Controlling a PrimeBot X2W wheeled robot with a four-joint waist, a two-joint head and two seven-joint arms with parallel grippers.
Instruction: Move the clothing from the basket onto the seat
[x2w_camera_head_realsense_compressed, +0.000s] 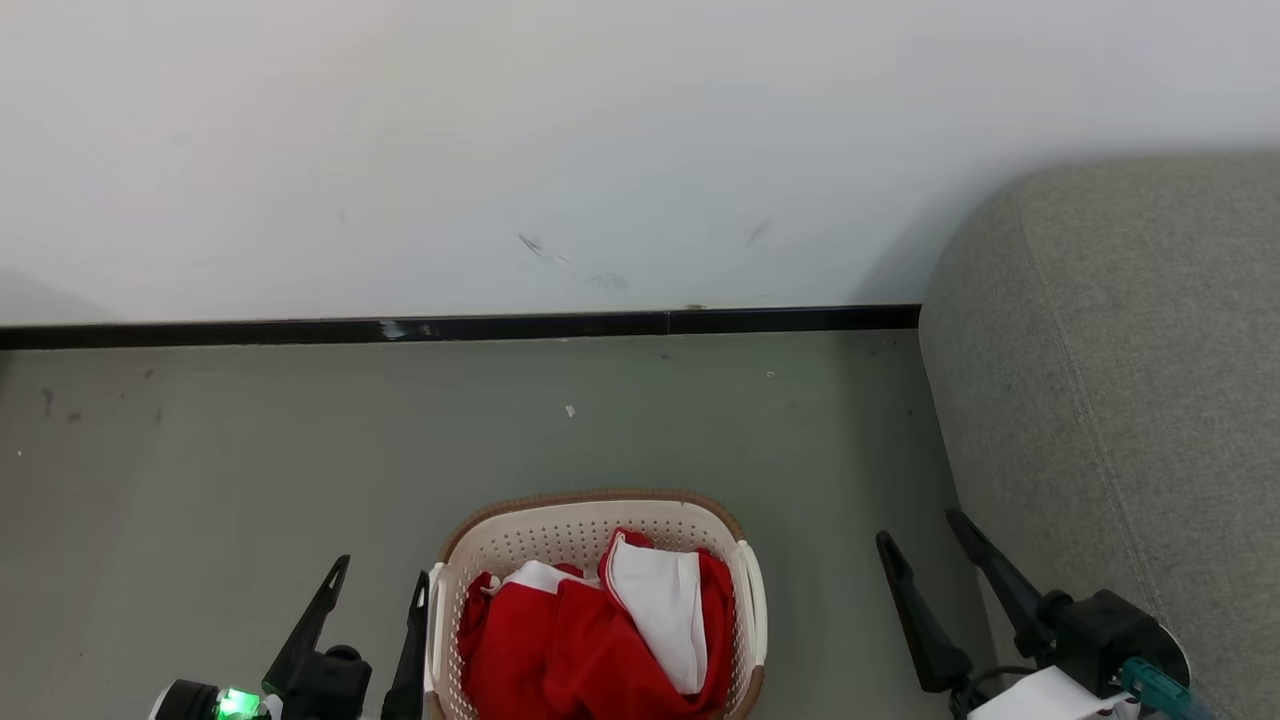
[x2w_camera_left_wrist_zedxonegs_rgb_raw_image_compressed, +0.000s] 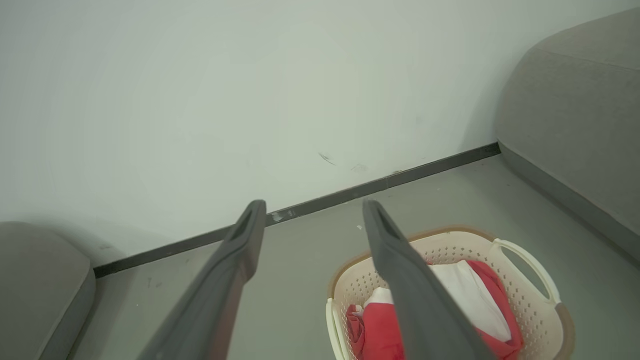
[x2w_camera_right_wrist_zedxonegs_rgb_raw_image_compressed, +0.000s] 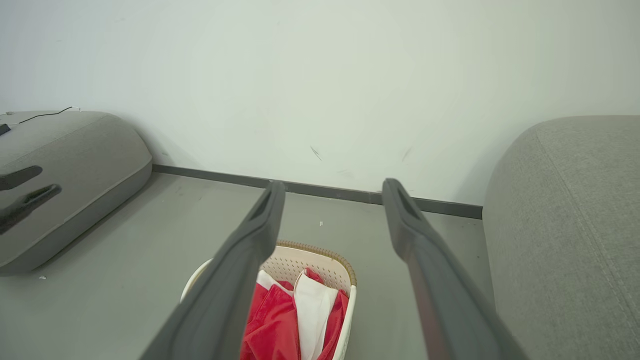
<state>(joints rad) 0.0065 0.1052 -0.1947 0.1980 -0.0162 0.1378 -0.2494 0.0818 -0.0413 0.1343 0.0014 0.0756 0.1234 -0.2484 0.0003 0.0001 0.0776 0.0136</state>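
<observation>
Two grippers low in the head view, one on each side of the basket (x2w_camera_head_realsense_compressed: 560, 535). Left gripper (x2w_camera_head_realsense_compressed: 381, 575) just beside the basket's left handle (x2w_camera_head_realsense_compressed: 436, 600), fingers (x2w_camera_head_realsense_compressed: 312, 620) spread wide with nothing between them; touching the handle or not, impossible to tell. Green light (x2w_camera_head_realsense_compressed: 235, 703) glowing on its wrist. Right gripper (x2w_camera_head_realsense_compressed: 920, 530) apart from the basket's right side, between basket and seat (x2w_camera_head_realsense_compressed: 1120, 400), fingers (x2w_camera_head_realsense_compressed: 915, 610) equally wide and empty.

Clothing (x2w_camera_head_realsense_compressed: 560, 640) wholly inside the basket: crumpled red jerseys in a heap, one white panel (x2w_camera_head_realsense_compressed: 660, 610) uppermost toward the right handle (x2w_camera_head_realsense_compressed: 752, 600), a strip of white trim toward the left. Cream perforated walls and brown woven-look rim (x2w_camera_head_realsense_compressed: 590, 496) bare along the far side.

Basket upright on the grey floor (x2w_camera_head_realsense_compressed: 300, 450), well apart from the floor's far edge, marked by black skirting (x2w_camera_head_realsense_compressed: 500, 327) under a white wall (x2w_camera_head_realsense_compressed: 600, 150) with a few dark scuffs (x2w_camera_head_realsense_compressed: 535, 245). Seat along the floor's right edge, near the basket but not touching: grey textured upholstery, rounded corner, one seam line down its top.

Second grey cushion (x2w_camera_left_wrist_zedxonegs_rgb_raw_image_compressed: 35, 280) at the floor's left edge, seen from the left wrist, and from the right wrist with a thin black cable (x2w_camera_right_wrist_zedxonegs_rgb_raw_image_compressed: 45, 115) on top. Small white scrap (x2w_camera_head_realsense_compressed: 569, 410) on the floor between basket and skirting.
</observation>
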